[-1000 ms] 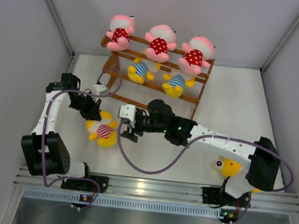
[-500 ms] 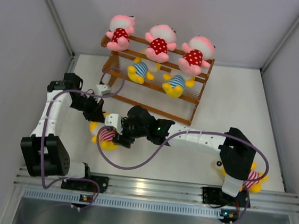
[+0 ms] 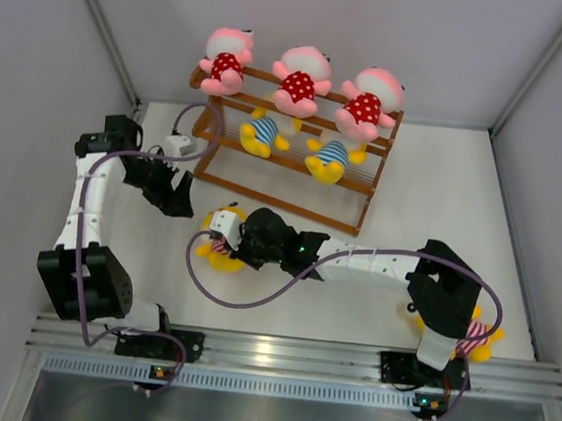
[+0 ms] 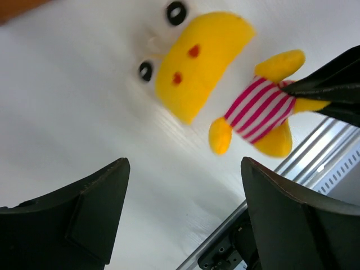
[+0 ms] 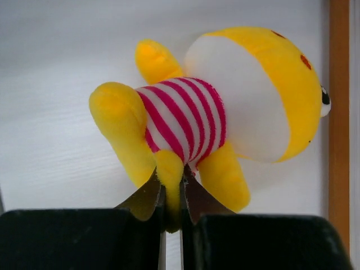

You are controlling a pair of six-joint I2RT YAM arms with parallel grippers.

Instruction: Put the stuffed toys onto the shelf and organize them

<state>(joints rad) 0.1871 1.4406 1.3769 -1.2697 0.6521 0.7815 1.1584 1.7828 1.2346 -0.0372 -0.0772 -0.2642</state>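
Right claw (image 5: pixel 173 196) pinched nearly closed on one thin yellow limb of a red-striped toy (image 5: pixel 214 112), its jaws meeting through the plush with almost no gap. Seen from overhead, the toy sits at 7 o'clock from the shelf (image 3: pixel 263 189), just off its lowest rail; whether it rests on the white table (image 3: pixel 424 185) or hangs clear cannot be told. Left claw (image 4: pixel 184 169) hangs at 10 o'clock of the toy, jaws spread wide and holding nothing.

Three pink toys (image 3: pixel 301 77) line the top tier and two blue-striped toys (image 3: pixel 261 131) the middle one; no toy shows on the lowest tier. A second red-striped toy (image 3: pixel 477 339) lies at 4 o'clock from the shelf, beside the right arm's base.

By its look the doll is light, soft and easily squashed, with no risk of breaking. A grip on a limb alone will likely let the heavy head swing and twist. The striped belly, at 12 o'clock of the present pinch in the right wrist view, looks like the steadier hold for seating it upright between the thin rails.
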